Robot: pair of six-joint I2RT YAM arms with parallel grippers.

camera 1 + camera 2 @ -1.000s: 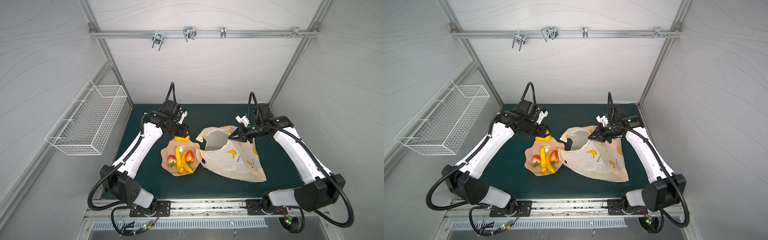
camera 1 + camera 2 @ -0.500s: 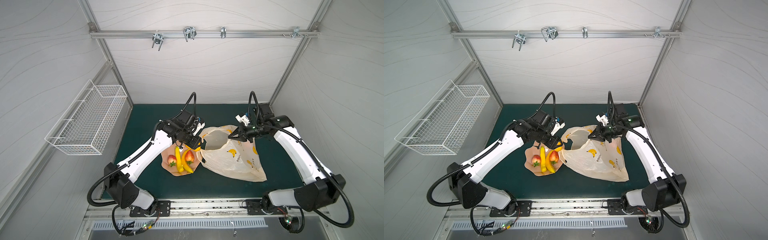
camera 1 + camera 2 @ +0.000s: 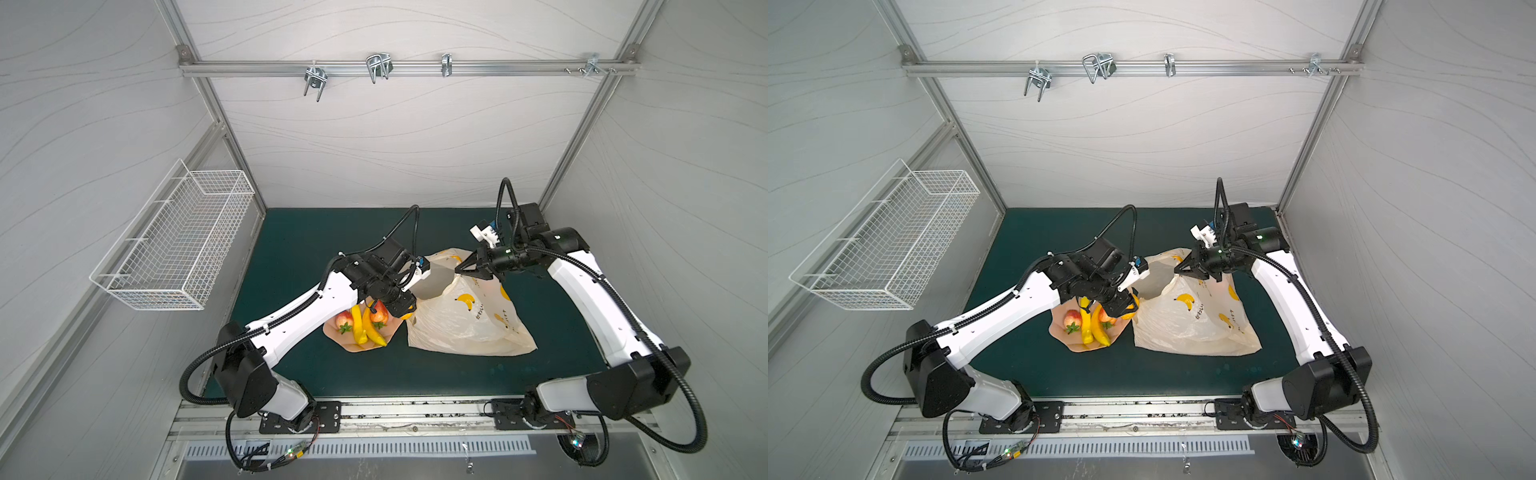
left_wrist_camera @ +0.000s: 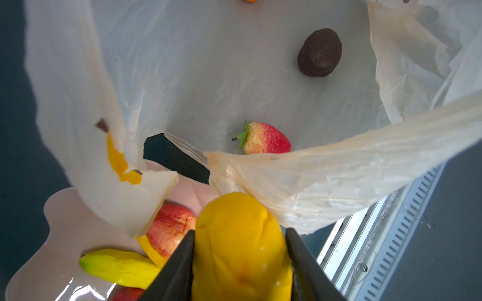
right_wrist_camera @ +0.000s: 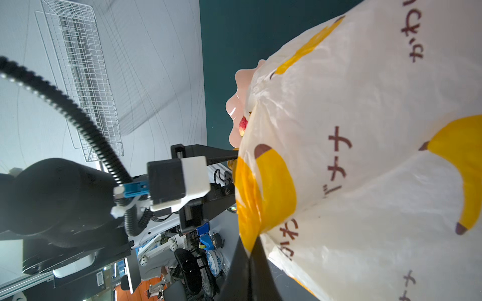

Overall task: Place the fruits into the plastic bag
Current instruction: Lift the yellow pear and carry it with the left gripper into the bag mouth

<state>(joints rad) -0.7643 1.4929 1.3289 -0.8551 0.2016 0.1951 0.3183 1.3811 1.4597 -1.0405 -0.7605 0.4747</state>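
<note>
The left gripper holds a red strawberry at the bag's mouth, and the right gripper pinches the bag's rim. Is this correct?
No. The left wrist view shows the left gripper holding a yellow fruit, not a strawberry. It is at the mouth of the plastic bag, and the right gripper pinches its rim.

Light was bright and diffuse from overhead, soft shadows lay on the green mat [image 3: 311,249], frame posts [image 3: 199,83] splayed outward in both top views, white glare streaked the pink plate [image 4: 62,229], yellow fruit [image 4: 240,247] blurred close to the left wrist camera.
</note>
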